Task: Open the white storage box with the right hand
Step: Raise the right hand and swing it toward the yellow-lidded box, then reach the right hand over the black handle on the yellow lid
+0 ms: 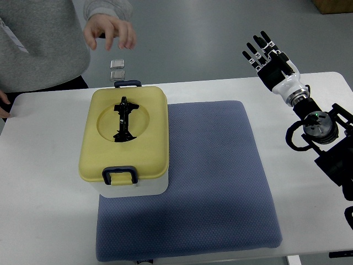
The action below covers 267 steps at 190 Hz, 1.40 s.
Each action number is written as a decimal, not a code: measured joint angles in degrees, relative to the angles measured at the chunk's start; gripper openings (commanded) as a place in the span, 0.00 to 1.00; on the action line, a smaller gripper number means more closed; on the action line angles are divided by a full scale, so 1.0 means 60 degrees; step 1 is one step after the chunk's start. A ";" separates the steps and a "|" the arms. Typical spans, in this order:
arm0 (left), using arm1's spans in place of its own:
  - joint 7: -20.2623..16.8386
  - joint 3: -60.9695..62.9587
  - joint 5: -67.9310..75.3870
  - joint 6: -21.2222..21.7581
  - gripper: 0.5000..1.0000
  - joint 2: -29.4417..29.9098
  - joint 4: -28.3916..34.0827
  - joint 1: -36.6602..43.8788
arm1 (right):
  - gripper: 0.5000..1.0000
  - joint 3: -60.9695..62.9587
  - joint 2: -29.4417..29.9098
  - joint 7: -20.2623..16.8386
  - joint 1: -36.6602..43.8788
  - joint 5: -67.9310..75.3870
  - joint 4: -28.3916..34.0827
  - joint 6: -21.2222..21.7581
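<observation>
Yellow plastic forms the lid (128, 135) of the box (135, 187), whose white body shows only along the near side. It stands on the left part of a blue-grey mat (215, 182) on the white table (44, 221), partly overhanging the mat's left edge. A black handle (123, 120) lies folded in a round recess in the lid. Dark blue latches sit at the near edge (119, 175) and the far edge (127, 84).

The box looks like rigid, smooth plastic, probably light if empty, so it could slide or tip on the mat when a latch is pulled. The near latch seems the sensible first hold: hook under its loop and lift, then repeat at the far one before raising the lid by its rim or handle.

At the far right of the table, the right hand (270, 58) hovers well apart from the box. Its black fingers (258, 48) are straight and slightly spread, holding and touching nothing. The left hand is out of view.

A person's hand (110, 30) hangs beyond the table's far edge, above two small square objects (117, 69) on the floor.
</observation>
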 measured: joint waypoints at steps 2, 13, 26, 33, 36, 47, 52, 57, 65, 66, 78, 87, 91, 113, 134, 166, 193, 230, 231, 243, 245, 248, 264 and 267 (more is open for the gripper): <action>0.0000 0.0000 0.0000 0.0000 1.00 0.0000 0.0000 0.0000 | 0.85 -0.0004 0.0000 0.0000 0.0000 0.0000 0.0000 0.0000; 0.0000 0.0000 0.0000 0.0000 1.00 0.0000 0.0000 0.0000 | 0.85 -0.0014 0.0000 -0.0002 0.0000 0.0000 0.0001 0.0000; 0.0000 0.0000 0.0000 0.0000 1.00 0.0000 0.0000 0.0000 | 0.85 -0.0027 -0.0005 -0.0010 0.0000 0.0000 0.0001 0.0000; 0.0000 0.0000 0.0000 0.0000 1.00 0.0000 0.0001 0.0000 | 0.85 -0.0037 -0.0010 -0.0013 0.0011 0.0000 0.0001 0.0000; 0.0000 -0.0001 0.0000 0.0000 1.00 0.0000 0.0003 0.0000 | 0.85 -0.0042 -0.0011 -0.0016 0.0020 0.0000 0.0001 0.0000; 0.0000 -0.0009 0.0000 0.0000 1.00 0.0000 0.0010 0.0000 | 0.85 -0.0062 -0.0014 -0.0028 0.0062 -0.0004 0.0001 0.0013; 0.0000 -0.0011 0.0000 0.0000 1.00 0.0000 0.0012 0.0000 | 0.85 -0.0072 -0.0018 -0.0037 0.0084 -0.0010 0.0001 0.0026; 0.0000 -0.0012 0.0000 0.0000 1.00 0.0000 0.0013 0.0000 | 0.85 -0.0081 -0.0021 -0.0046 0.0100 -0.0021 0.0001 0.0037; 0.0000 -0.0013 0.0000 0.0000 1.00 0.0000 0.0015 0.0001 | 0.85 -0.0101 -0.0034 -0.0063 0.0131 -0.0082 0.0001 0.0059; 0.0000 -0.0013 0.0000 0.0000 1.00 0.0000 0.0015 0.0001 | 0.85 -0.0109 -0.0040 -0.0067 0.0139 -0.0109 0.0002 0.0064; 0.0000 -0.0014 0.0000 0.0000 1.00 0.0000 0.0015 0.0000 | 0.85 -0.0196 -0.0118 -0.0084 0.0177 -0.0457 0.0009 0.0094; 0.0000 -0.0014 0.0000 0.0001 1.00 0.0000 0.0015 0.0001 | 0.85 -0.0345 -0.0205 -0.0097 0.0268 -0.0972 0.0036 0.0117; 0.0000 -0.0014 0.0000 0.0002 1.00 0.0000 0.0014 0.0002 | 0.85 -0.0421 -0.0239 -0.0100 0.0329 -0.1224 0.0055 0.0130; 0.0000 -0.0015 0.0000 0.0004 1.00 0.0000 0.0003 0.0000 | 0.85 -0.1093 -0.0474 -0.0137 0.0827 -0.3023 0.0108 0.0354; 0.0000 -0.0015 0.0000 0.0005 1.00 0.0000 0.0002 0.0001 | 0.85 -0.1906 -0.0937 -0.0322 0.1613 -0.5023 0.0121 0.0972; 0.0000 -0.0014 0.0000 0.0005 1.00 0.0000 0.0002 0.0000 | 0.85 -0.3312 -0.1838 -0.0426 0.3348 -0.8701 0.0692 0.2324; 0.0000 -0.0014 0.0001 -0.0010 1.00 0.0000 -0.0010 0.0000 | 0.85 -0.4464 -0.2493 -0.0431 0.4778 -1.1334 0.2177 0.2469; 0.0000 -0.0016 0.0002 -0.0012 1.00 0.0000 -0.0005 -0.0004 | 0.85 -0.5881 -0.2478 -0.0397 0.6423 -1.3976 0.3577 0.2477; 0.0000 -0.0016 0.0002 -0.0012 1.00 0.0000 -0.0005 -0.0004 | 0.85 -0.5895 -0.2465 -0.0396 0.6444 -1.4028 0.3591 0.2477; 0.0000 -0.0022 0.0002 -0.0012 1.00 0.0000 -0.0001 -0.0003 | 0.85 -0.6002 -0.2242 -0.0386 0.6630 -1.4615 0.3702 0.2477; 0.0000 -0.0023 0.0002 -0.0012 1.00 0.0000 0.0000 -0.0003 | 0.85 -0.6011 -0.2196 -0.0386 0.6647 -1.4692 0.3710 0.2477; 0.0000 -0.0024 0.0002 -0.0012 1.00 0.0000 0.0000 -0.0004 | 0.85 -0.6026 -0.2126 -0.0383 0.6670 -1.4800 0.3721 0.2477; 0.0000 -0.0026 0.0002 -0.0012 1.00 0.0000 0.0001 -0.0004 | 0.85 -0.6099 -0.1742 -0.0372 0.6725 -1.5228 0.3744 0.2477; 0.0000 -0.0025 0.0002 -0.0012 1.00 0.0000 0.0001 -0.0003 | 0.85 -0.6109 -0.1673 -0.0370 0.6727 -1.5284 0.3747 0.2477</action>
